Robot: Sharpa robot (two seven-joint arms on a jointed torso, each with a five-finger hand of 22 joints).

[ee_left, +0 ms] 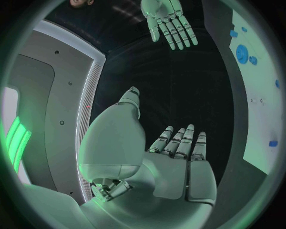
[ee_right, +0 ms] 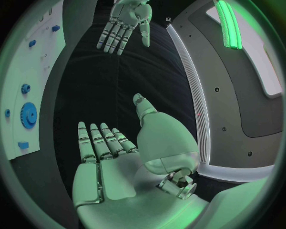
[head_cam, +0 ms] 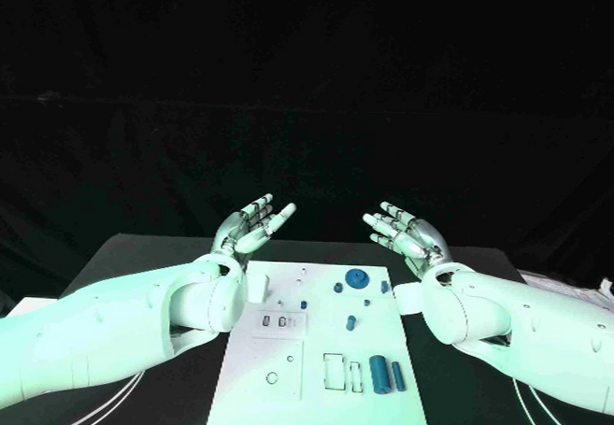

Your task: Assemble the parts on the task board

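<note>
The task board (head_cam: 323, 349) lies flat on the black table (head_cam: 144, 254), and its long side runs away from the robot. On its near part two blue cylinders (head_cam: 386, 372) lie side by side, close to the board's right edge, and their long axes follow the long side of the board. Farther along the board there is a small blue peg (head_cam: 351, 321), and beyond it a large blue gear (head_cam: 356, 278) with a smaller blue piece just beside it.

Both hands are raised beyond the far end of the board and do not touch it. The left hand (head_cam: 251, 225) is off the board's left corner, the right hand (head_cam: 406, 233) off its right corner. Each one is wide open, with the fingers straight and apart, and holds nothing.

So every part lies back toward the robot from the hands. I judge the right hand better placed for the cylinders and the gear, because they sit on the right half of the board.

The right wrist view shows the teeth of the gear (ee_right: 28, 115) clearly, and also the palm of the right hand (ee_right: 110, 167) with nothing in it. The left wrist view does the same for the left hand (ee_left: 181, 164).
</note>
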